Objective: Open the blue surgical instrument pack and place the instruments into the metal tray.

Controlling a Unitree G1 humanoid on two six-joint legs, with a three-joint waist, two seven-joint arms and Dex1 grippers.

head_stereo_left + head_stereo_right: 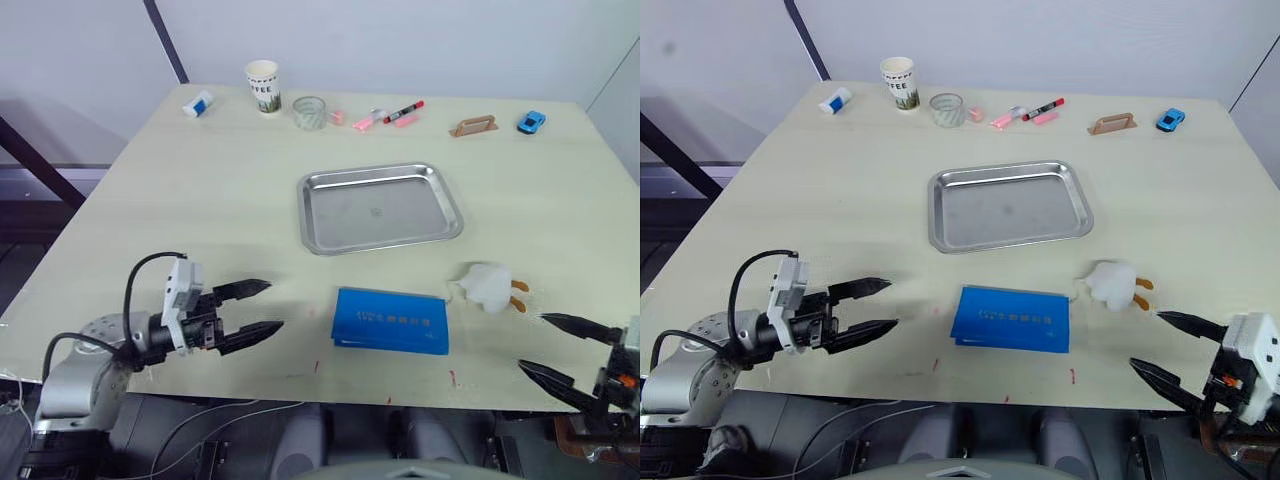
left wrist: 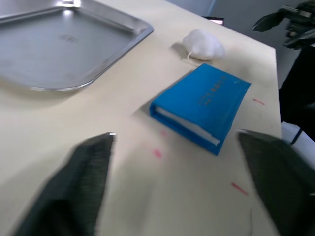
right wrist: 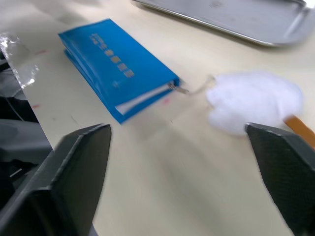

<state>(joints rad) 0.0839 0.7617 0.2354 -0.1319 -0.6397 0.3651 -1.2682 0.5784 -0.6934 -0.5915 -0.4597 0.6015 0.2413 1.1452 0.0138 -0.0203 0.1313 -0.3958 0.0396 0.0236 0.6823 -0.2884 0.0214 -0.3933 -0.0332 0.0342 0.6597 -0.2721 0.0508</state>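
The blue surgical instrument pack (image 1: 390, 320) lies closed and flat near the table's front edge, white print on its cover. The instruments are hidden. Behind the pack rests the metal tray (image 1: 380, 206), with nothing in it. My left gripper (image 1: 258, 309) hovers open to the left of the pack, fingers pointing toward it, nothing between them. At the front right corner my right gripper (image 1: 562, 348) is open as well, apart from the pack (image 3: 115, 69). The pack (image 2: 202, 105) and the tray (image 2: 123, 46) also appear in the left wrist view.
A white plush toy (image 1: 488, 286) with orange feet lies just right of the pack. Along the far edge stand a paper cup (image 1: 263, 86), a glass (image 1: 309, 112), pink pens and a red marker (image 1: 403, 111), a wooden handle (image 1: 473, 126) and a blue toy car (image 1: 531, 122).
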